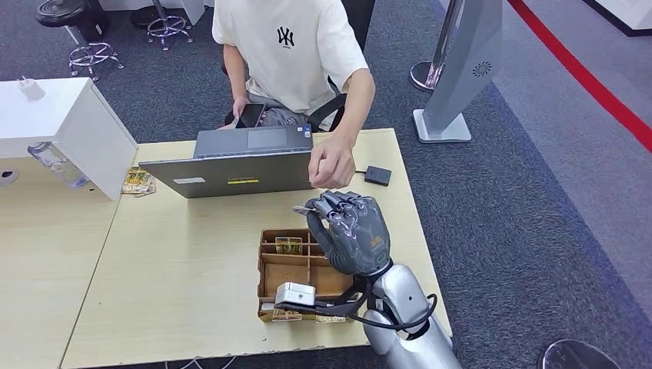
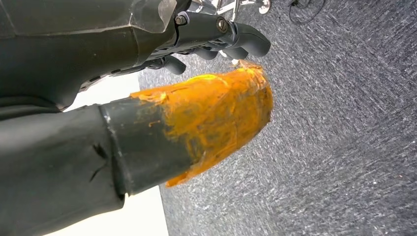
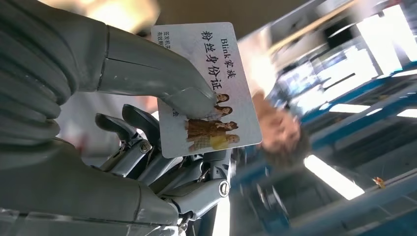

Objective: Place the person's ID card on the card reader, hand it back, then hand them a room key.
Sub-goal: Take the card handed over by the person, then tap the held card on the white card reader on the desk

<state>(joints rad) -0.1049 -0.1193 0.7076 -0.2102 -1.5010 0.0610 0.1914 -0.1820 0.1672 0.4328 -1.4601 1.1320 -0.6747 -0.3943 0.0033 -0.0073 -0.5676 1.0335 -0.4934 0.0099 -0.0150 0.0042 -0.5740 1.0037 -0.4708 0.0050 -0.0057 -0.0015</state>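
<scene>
Light wood table (image 1: 184, 261) on dark grey carpet (image 1: 523, 200); red stripe (image 1: 584, 73) on the floor far right, grey stand (image 1: 461, 61) beyond the table's right end. White box (image 1: 58, 127) at the table's left, open grey laptop (image 1: 238, 165) mid-table, small black square device (image 1: 377, 175) to its right. Person in a white T-shirt (image 1: 281, 46) sits behind the laptop, one hand (image 1: 332, 163) lowered just above the right robot hand (image 1: 352, 231).

ID card (image 3: 209, 83): white, black Chinese print, photo of a group of people in one corner. Right robot hand pinches it between thumb and fingers, raised over the table near the person's hand; in the head view just a thin edge of the card shows at the fingertips.

Brown divided tray (image 1: 304, 269) sits below that hand: yellowish card (image 1: 289, 245) in one back compartment, the right arm's small silvery wrist camera above its front edge.

Left robot hand (image 2: 216, 34) hangs over carpet, fingers curled in, holding nothing; orange-covered thumb (image 2: 216, 118).
</scene>
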